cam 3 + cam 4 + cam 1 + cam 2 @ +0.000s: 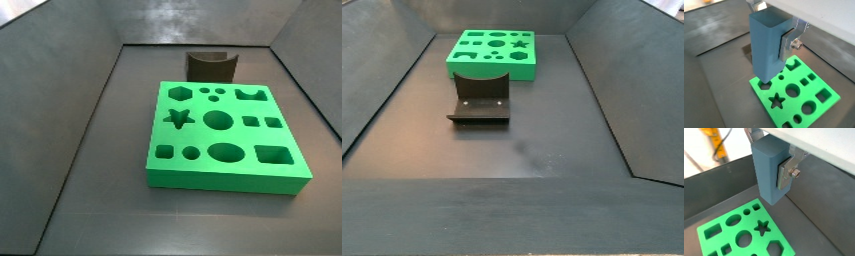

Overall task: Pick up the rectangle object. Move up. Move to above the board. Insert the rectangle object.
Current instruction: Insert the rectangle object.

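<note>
Now I have the rectangle object (769,45) clamped in the claw (777,170), one silver finger (789,42) flat against its side, hanging upright above the board (797,97) — so I judge the carry nearly done, with insertion next. In both wrist views its lower end hovers near the board's edge, not over any cutout I can be sure of. Next I must line it up with a matching rectangular slot and lower it straight. Every cutout on the board in a side view (227,135) is empty — the fixture (481,100) stands just beside the board on the floor.
</note>
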